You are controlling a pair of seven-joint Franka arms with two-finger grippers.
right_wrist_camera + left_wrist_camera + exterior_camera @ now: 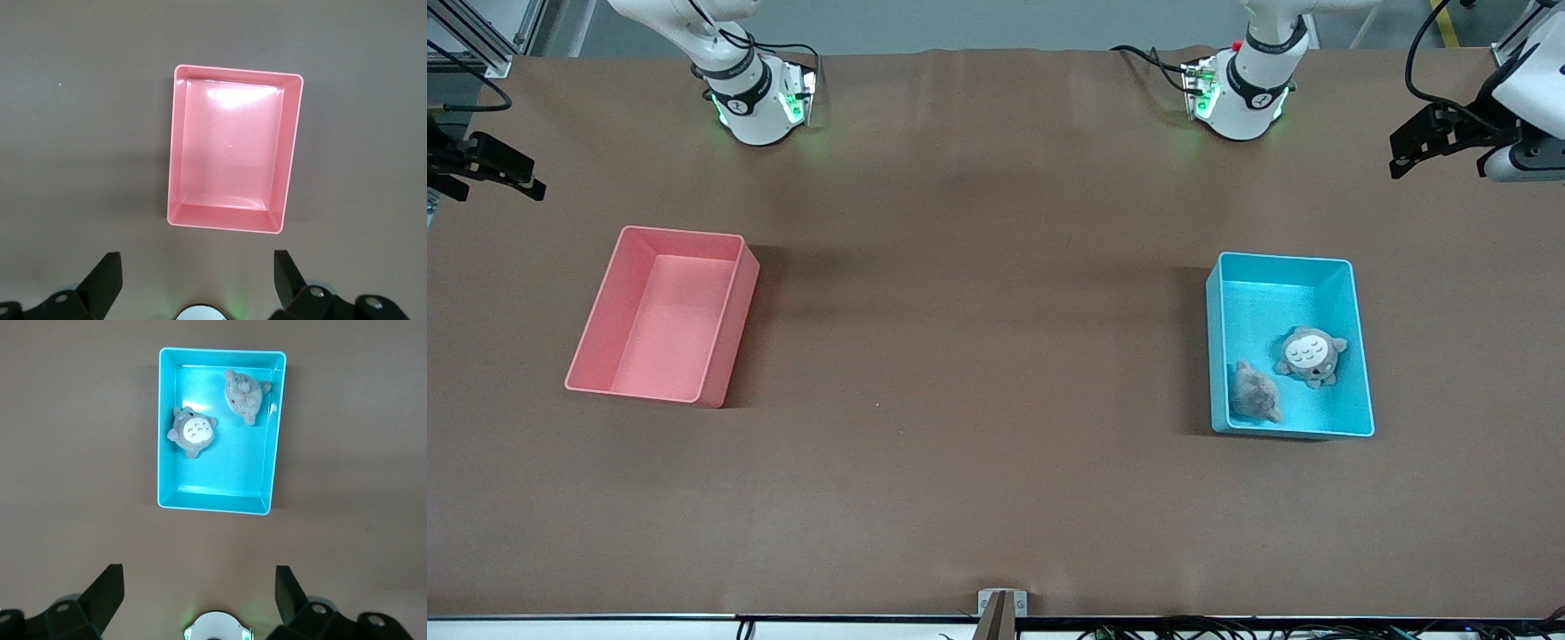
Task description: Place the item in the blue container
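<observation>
The blue container (1215, 356) (220, 499) sits on the brown table toward the left arm's end. Two grey plush toys lie in it: one belly-up with a white front (1310, 355) (193, 431), the other (1254, 393) (245, 395) beside it, nearer the front camera. My left gripper (1405, 153) (199, 577) hangs high above the table at that end, open and empty, apart from the container. My right gripper (532, 178) (197, 260) hangs high at the right arm's end, open and empty as well.
An empty pink bin (734, 338) (291, 153) of the same shape stands toward the right arm's end. The two arm bases (756, 102) (1240, 89) stand along the table's edge farthest from the front camera. A small bracket (1002, 604) sits at the nearest edge.
</observation>
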